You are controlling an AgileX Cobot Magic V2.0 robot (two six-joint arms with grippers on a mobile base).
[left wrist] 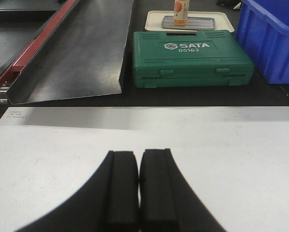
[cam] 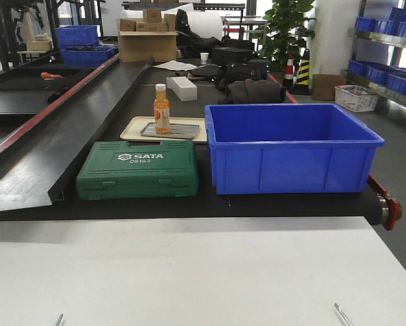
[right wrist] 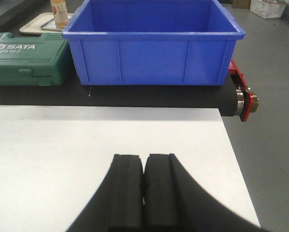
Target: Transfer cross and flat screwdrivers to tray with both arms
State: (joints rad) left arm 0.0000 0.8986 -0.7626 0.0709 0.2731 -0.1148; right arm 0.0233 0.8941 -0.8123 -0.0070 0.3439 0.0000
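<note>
Left gripper, right gripper: matte black pads pressed together above smooth white counter. Green plastic SATA case before beige rectangular tray.

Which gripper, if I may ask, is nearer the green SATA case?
Left. The left gripper faces the green case almost straight ahead; the right gripper faces the blue bin, the case off to its left.

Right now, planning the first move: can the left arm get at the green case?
Probably yes: the case lies straight ahead of the shut left gripper, only table and belt between them.
</note>
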